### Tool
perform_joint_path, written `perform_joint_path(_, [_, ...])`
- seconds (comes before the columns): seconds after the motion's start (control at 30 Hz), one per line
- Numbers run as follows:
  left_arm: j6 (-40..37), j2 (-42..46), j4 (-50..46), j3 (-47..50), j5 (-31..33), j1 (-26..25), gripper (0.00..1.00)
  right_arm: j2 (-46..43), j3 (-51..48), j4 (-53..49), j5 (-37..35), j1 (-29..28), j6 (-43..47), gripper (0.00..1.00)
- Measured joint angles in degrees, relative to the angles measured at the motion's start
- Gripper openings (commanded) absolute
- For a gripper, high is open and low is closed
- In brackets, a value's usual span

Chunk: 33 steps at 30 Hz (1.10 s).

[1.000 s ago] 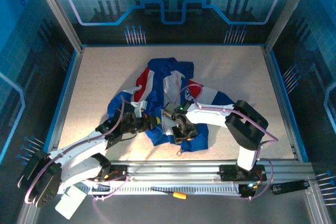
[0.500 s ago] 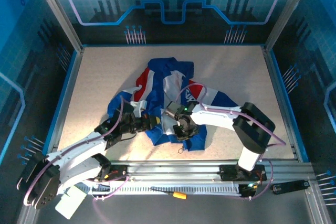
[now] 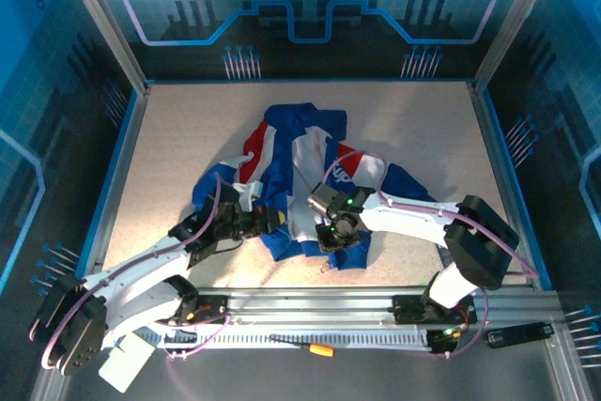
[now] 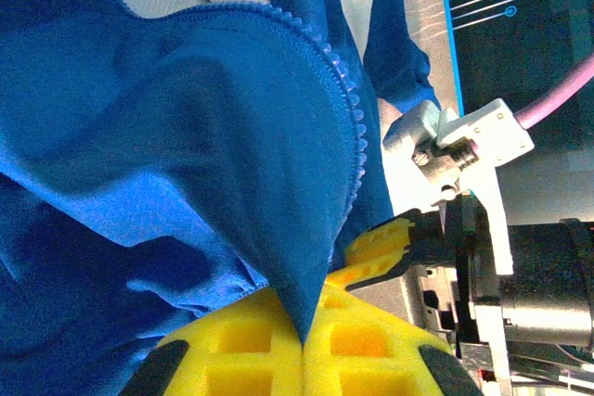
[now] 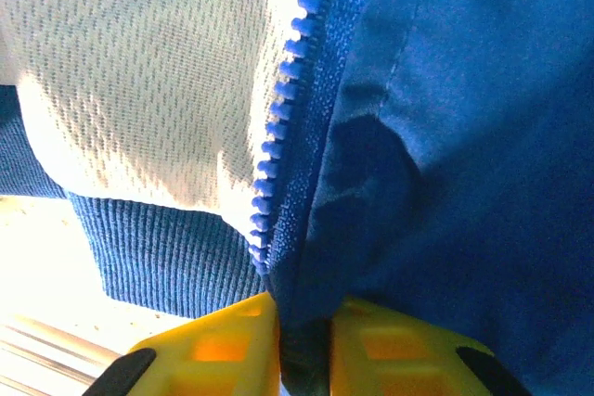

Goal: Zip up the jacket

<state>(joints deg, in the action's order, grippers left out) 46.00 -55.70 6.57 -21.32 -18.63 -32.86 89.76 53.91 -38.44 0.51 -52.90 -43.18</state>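
On the near rail (image 3: 235,337) — off the jacket (image 3: 300,133) — lies perhaps a screwdriver (image 3: 305,346).

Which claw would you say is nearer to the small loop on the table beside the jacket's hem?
Right. The right claw grips the jacket just beyond the loop; the left claw pinches the jacket farther off, to the loop's left.

My right gripper (image 3: 338,234) has risen a little at the jacket (image 3: 300,143) hem, jaws now pinched onto the blue fabric. The right arm's elbow (image 3: 481,249) has swung outward.
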Motion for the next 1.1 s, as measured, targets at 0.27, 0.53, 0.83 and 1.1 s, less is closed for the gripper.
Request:
perform_joint_path(0.27, [0.0, 0.0, -0.3, 0.0, 0.0, 0.0, 0.00, -0.3, -2.5, 1.2, 0.6, 0.9, 0.3, 0.25])
perform_joint_path(0.53, [0.0, -0.1, -0.3, 0.0, 0.0, 0.0, 0.00, -3.1, -2.6, 0.3, 0.1, 0.9, 0.5, 0.16])
perform_joint_path(0.83, [0.0, -0.2, -0.3, 0.0, 0.0, -0.1, 0.00, -4.7, -2.6, -0.1, -0.1, 0.9, 0.5, 0.00])
perform_joint_path(1.1, [-0.9, 0.0, -0.1, -2.0, 0.0, -2.6, 0.00, -20.5, -7.2, 6.5, 2.0, 1.9, 0.8, 0.00])
